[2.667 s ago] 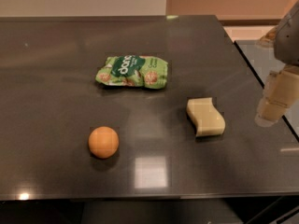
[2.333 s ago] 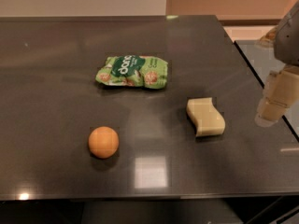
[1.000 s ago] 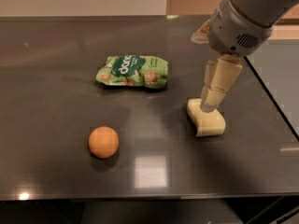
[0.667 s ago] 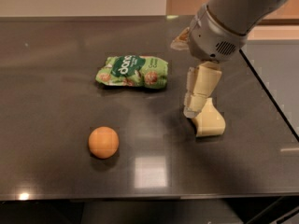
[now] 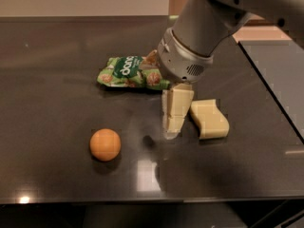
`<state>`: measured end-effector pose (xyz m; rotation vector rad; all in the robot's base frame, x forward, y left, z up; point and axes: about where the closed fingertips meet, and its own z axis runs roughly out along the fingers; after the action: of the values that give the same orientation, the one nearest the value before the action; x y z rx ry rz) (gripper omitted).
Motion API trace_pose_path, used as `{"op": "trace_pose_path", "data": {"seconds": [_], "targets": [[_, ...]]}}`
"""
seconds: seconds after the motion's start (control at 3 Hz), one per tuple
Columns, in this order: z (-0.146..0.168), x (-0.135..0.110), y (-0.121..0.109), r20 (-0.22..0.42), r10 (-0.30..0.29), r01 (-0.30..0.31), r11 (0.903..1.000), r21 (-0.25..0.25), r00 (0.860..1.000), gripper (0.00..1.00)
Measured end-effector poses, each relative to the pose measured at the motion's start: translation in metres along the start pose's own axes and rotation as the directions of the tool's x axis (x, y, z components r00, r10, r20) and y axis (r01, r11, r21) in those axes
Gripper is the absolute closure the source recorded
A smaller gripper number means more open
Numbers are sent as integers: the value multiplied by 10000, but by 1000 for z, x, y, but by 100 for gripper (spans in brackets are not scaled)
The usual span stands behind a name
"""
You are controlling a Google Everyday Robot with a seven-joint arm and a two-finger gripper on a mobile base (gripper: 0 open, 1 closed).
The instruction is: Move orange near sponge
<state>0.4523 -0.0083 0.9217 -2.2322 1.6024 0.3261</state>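
The orange [image 5: 105, 145] is a small round fruit on the dark table, front left. The sponge [image 5: 209, 118], a pale yellow wavy block, lies to its right, past the table's middle. My gripper [image 5: 172, 127] hangs from the grey arm with its cream fingers pointing down. It is just left of the sponge and well to the right of the orange, its tips well above the table. It holds nothing that I can see.
A green snack bag [image 5: 127, 72] lies behind the gripper, partly covered by the arm's wrist [image 5: 187, 56]. The dark table [image 5: 57, 103] ends at a front edge below the orange and a right edge beyond the sponge.
The arm has swung in from the far right, passed over the sponge and moved left and down toward the table. The orange, sponge and bag have not moved.
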Motion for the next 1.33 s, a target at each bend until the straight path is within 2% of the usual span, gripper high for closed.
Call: {"op": "trace_pose_path", "data": {"seconds": [0.33, 0.67, 1.33], "targets": [[24, -20, 7, 197, -775, 784, 9957, -489, 9968, 0], [48, -35, 13, 305, -1287, 1311, 9867, -957, 9912, 0], [85, -62, 21, 541, -1938, 2000, 9670, -1579, 9795, 0]]}}
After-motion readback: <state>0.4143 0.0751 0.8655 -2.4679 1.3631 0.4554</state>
